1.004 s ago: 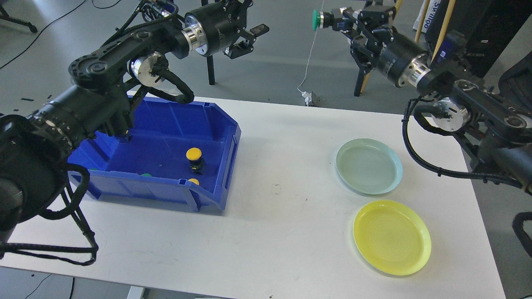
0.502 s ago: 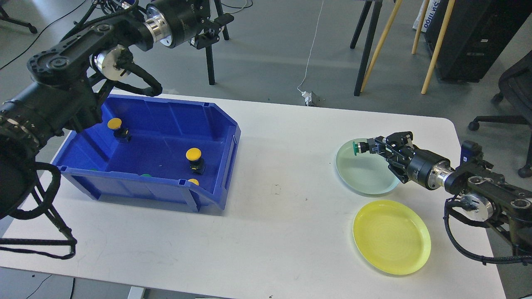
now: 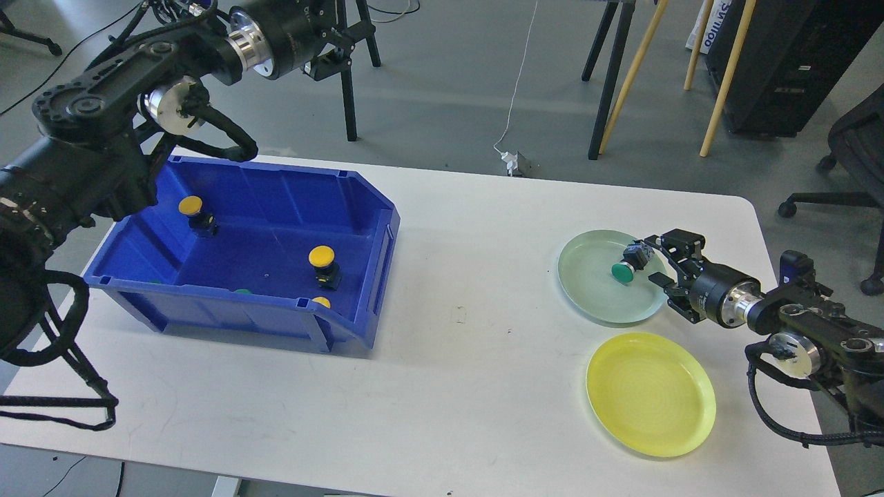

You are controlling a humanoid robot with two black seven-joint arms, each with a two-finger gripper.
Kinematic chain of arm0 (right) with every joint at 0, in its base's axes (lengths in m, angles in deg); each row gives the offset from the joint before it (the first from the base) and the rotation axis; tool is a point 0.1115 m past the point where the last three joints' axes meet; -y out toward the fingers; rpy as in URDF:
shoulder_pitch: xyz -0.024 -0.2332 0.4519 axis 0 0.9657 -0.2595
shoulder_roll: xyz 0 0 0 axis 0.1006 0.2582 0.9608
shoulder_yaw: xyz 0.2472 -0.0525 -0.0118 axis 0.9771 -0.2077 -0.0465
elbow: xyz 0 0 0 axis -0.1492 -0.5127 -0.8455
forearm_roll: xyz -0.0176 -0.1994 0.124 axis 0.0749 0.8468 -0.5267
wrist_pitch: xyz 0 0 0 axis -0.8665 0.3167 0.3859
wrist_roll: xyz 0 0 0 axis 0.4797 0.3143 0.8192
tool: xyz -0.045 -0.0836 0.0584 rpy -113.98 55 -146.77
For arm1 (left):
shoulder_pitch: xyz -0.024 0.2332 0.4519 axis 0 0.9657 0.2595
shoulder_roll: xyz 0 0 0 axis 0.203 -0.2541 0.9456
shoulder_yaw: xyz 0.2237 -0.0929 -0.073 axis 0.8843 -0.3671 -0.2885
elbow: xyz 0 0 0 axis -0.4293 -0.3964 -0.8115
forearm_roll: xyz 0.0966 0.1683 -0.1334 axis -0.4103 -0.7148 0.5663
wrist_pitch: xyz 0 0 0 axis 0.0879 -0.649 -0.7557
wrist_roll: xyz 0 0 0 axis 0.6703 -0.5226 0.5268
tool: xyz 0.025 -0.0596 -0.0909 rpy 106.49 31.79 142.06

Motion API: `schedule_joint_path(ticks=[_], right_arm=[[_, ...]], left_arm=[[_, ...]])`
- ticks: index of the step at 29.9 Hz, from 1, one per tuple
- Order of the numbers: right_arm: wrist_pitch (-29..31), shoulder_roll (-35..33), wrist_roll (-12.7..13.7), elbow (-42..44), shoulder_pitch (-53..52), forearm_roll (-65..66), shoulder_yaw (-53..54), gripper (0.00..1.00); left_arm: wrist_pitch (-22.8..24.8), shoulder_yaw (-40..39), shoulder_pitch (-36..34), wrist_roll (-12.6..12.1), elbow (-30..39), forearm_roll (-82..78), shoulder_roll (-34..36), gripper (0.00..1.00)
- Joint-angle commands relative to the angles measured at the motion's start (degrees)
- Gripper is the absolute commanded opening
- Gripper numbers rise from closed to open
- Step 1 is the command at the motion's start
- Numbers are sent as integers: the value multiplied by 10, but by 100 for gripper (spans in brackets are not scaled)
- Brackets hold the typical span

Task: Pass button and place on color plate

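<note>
A grey floor with chair legs, wooden poles and a trailing cable fills the top of the frame, and below it a white bench (image 3: 456, 359) spans most of the picture. On the left of the bench sits a blue bin (image 3: 276, 235) with its open front facing the lower right. Inside it, one yellow button (image 3: 190, 206) stands near the back left wall and a second yellow button (image 3: 322, 257) stands nearer the middle; the top of a third yellow cap shows just behind the front lip.

At the right of the frame, a pale green plate (image 3: 587, 293) lies on the bench, with a yellow plate (image 3: 650, 393) just below it. The green button (image 3: 623, 272) lies tilted on the pale green plate, its green cap towards the plate's middle and its dark body towards the right rim. The right tool (image 3: 661, 259) sits at that rim, its fingers spread apart, just beside the button's body.

The left tool (image 3: 338, 45) hangs in the upper left of the frame, above the floor behind the bin; I cannot tell whether its fingers are apart or together.
</note>
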Motion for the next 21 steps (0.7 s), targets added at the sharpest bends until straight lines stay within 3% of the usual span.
schedule_joint_path(ticks=[1,12,16,21], right_arm=[[5,-11,1,-11,-20,-3,10,81],[6,-48,32,-16,-76,-3,107,83],[6,-53,32,-18,-85,-3,114,83],[7,-82,31,-18,-96,-3,113,84]], left_arm=[[0,4,-1,-3,14,-30,32,99],[0,50,11,-6,235,-363,236,99],[0,82,36,-6,313,-495,279,99],[0,90,101,-8,333,-617,275,99]])
